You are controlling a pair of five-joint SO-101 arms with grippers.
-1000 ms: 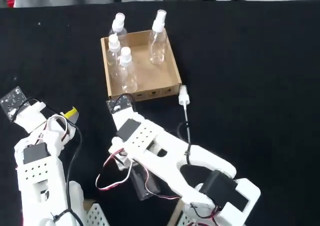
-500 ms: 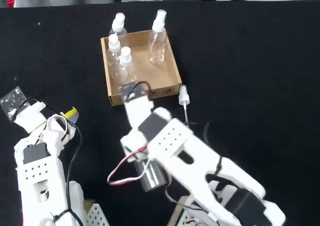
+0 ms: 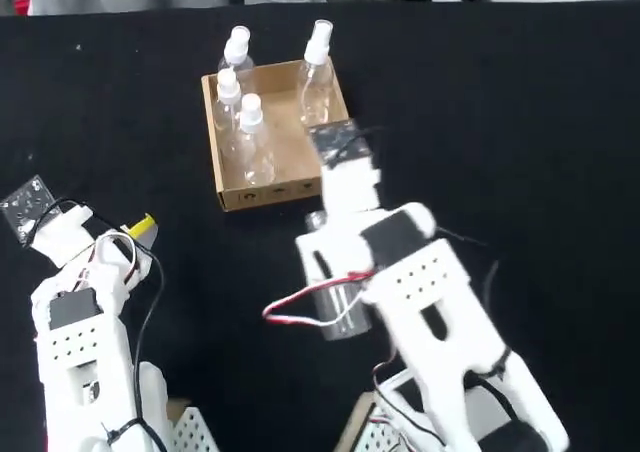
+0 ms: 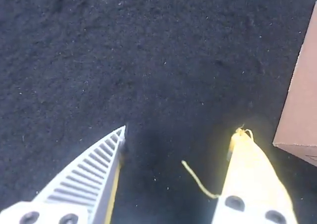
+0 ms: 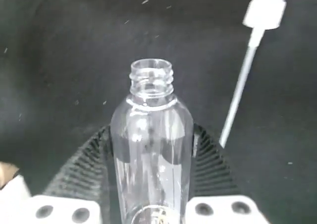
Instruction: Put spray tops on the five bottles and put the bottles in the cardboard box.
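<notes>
1. One claw, the left claw point(image 4: 181, 132), hangs at the near left over the black tabletop point(image 4: 99, 45). Its jaws are spread with nothing between them. One finger is yellow, the other white and ribbed.
2. Right of it and farther off sits the box point(image 3: 300, 162). One of its near corners shows just beside the yellow finger in the left wrist view.
3. Four bottles with white tops stand upright at the box.
   - Two point(image 3: 250, 132) stand close together along its left wall.
   - One point(image 3: 316, 77) stands at its far-right corner.
   - One point(image 3: 237, 50) stands at the far-left corner, and I cannot tell whether it is inside the box or just beyond the wall.
4. Near the box's near-right corner, the right claw point(image 5: 151, 130) is clenched on the fifth bottle point(image 5: 151, 105). Its black ribbed jaws press the clear body from both sides. The threaded neck is bare and points away from the wrist.
5. A loose spray top point(image 5: 265, 8) lies on the tabletop beyond the bottle's mouth and apart from it. Its tube point(image 5: 237, 97) runs back alongside the bottle's shoulder.
</notes>
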